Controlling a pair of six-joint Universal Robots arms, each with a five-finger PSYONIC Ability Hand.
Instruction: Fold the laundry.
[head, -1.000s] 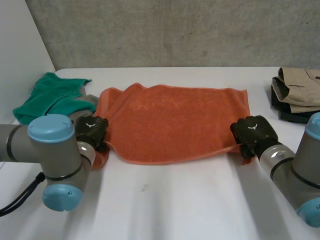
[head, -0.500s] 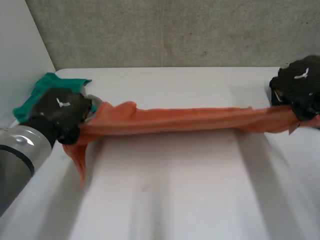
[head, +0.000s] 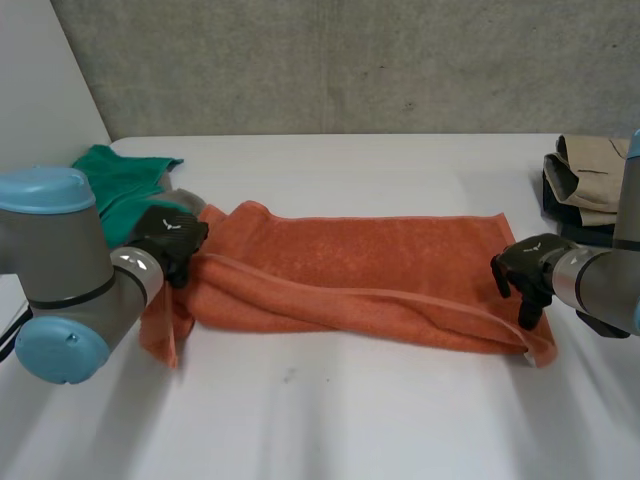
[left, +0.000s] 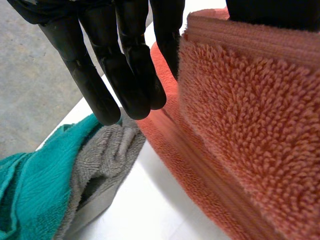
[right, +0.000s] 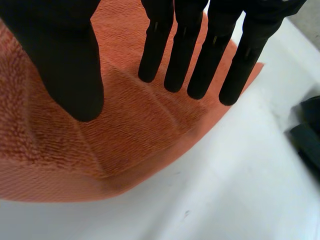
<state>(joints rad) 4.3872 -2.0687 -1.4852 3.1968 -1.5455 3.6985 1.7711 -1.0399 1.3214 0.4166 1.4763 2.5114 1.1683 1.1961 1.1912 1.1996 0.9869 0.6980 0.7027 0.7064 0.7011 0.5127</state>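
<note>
Fingers (right: 204, 65) straight, unclasped on left hand (head: 170, 240), right hand (head: 525, 265), orange towel (head: 380, 260) folded lengthwise, rumpled

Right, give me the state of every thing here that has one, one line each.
Orange terry towel, folded over lengthwise, near edge rumpled.
Left hand, open, fingers straight, at the orange towel's left end.
Right hand, open, fingers straight over the orange towel's right corner.
Green terry towel, crumpled, unfolded.
Grey cloth, bunched beside the green towel.
Beige garment, folded, stacked on a dark folded garment.
</note>
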